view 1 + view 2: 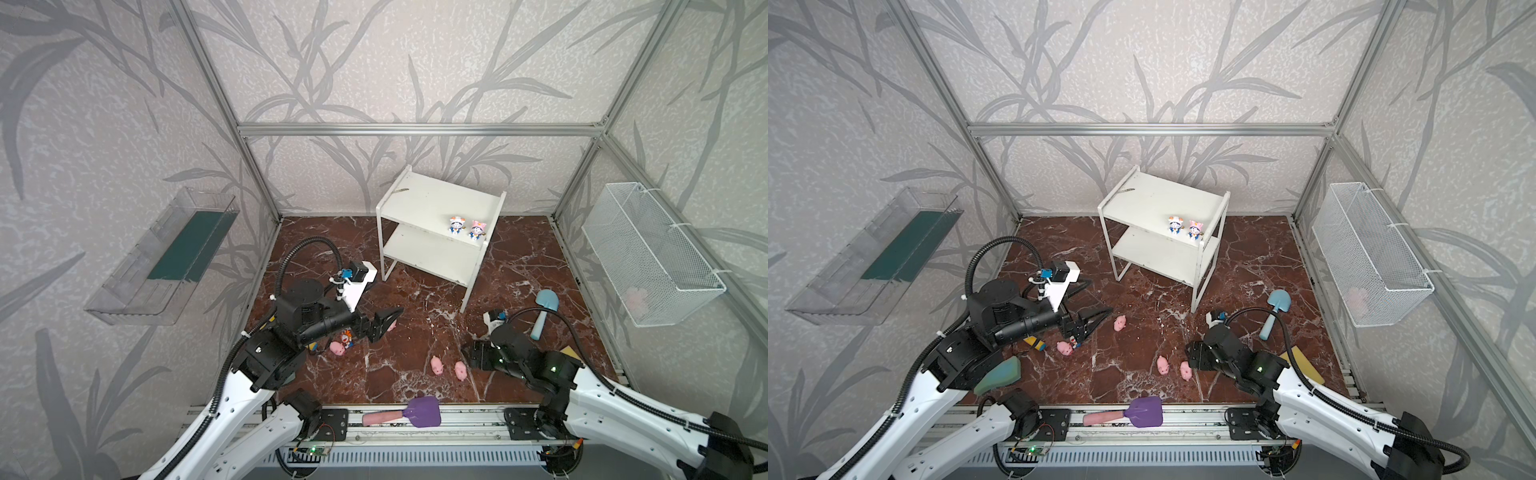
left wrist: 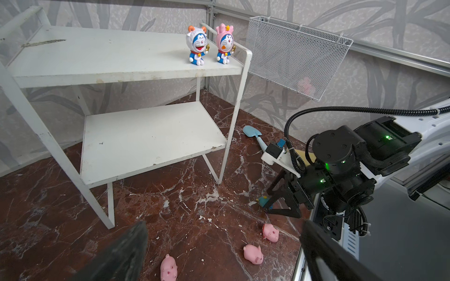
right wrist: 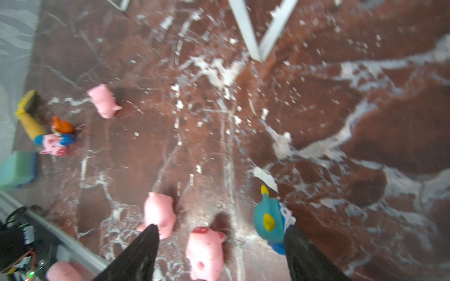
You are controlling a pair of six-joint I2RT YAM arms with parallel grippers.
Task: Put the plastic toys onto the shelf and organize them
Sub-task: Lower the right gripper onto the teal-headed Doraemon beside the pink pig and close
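Note:
The white shelf (image 1: 419,203) stands at the back, with two blue-white figurines (image 1: 464,227) on its top board. My right gripper (image 3: 221,228) hangs open low over the floor. A pink pig (image 3: 205,250) lies between its fingers, a second pig (image 3: 159,214) by one fingertip, and a teal-hatted figurine (image 3: 270,219) against the other. My left gripper (image 1: 392,320) is open and empty, above a third pig (image 1: 1120,323). An orange-hatted figurine (image 1: 345,337) and another pig (image 1: 336,348) lie under the left arm.
A purple shovel (image 1: 419,411) rests on the front rail. A blue shovel (image 1: 544,307) and a yellow sponge (image 1: 1304,365) lie right; a yellow shovel (image 1: 1034,343) and a green sponge (image 1: 1000,374) lie left. A wire basket (image 1: 652,253) and a clear tray (image 1: 162,257) hang on the walls.

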